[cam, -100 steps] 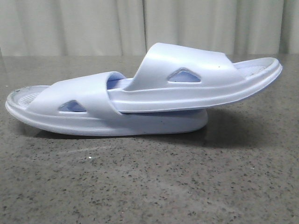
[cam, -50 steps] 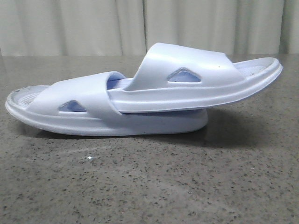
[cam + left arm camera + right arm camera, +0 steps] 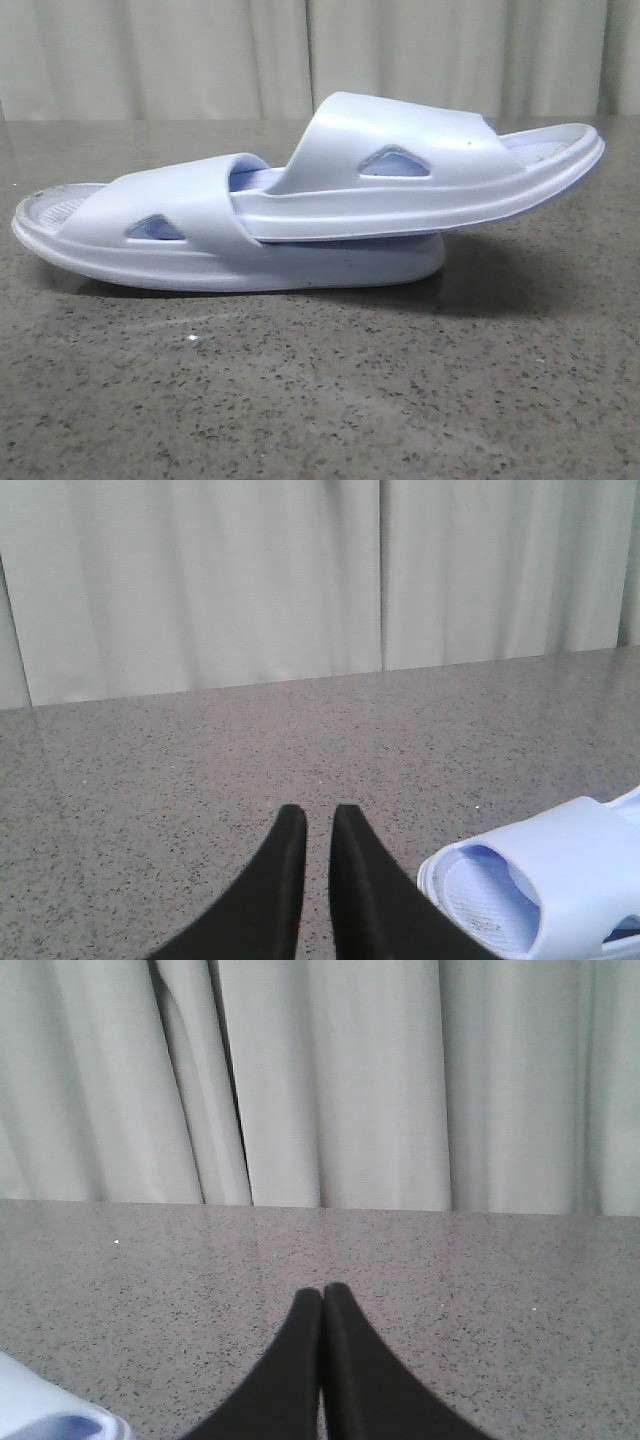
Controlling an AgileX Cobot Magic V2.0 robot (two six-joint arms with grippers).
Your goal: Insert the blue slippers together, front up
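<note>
So the blue slippers [image 3: 300, 215] are sitting on the speckled grey tabletop [image 3: 320, 400] right in the middle of the front view, already nested. The upper slipper [image 3: 420, 175] has one end pushed in under the strap of the lower slipper [image 3: 180, 240] and rests tilted on top of it, its other end hanging out in the air to the right. The lower one lies flat on its sole. Both are strap side up, so to me the insert step looks pretty much done.

Neither arm is touching them. The left gripper [image 3: 318, 830] has its fingers almost together with just a thin gap, holding nothing, and one end of the lower slipper sits just beside it in the left wrist view. The right gripper [image 3: 322, 1305] is pinched fully closed on nothing, with only a corner of a slipper at the edge of its view.

Handling-wise, my guess is these are moulded foam: light, a bit squishy, not fragile. The surface looks smooth and matte, so probably not too slippery, but being so light the pair could skid or come apart if nudged. If I had to grab one, I'd pinch the thick sole edge near the heel, or hook the wide strap by the triangular cutout [image 3: 395, 160]. Squeezing the strap itself will likely just flex it.
</note>
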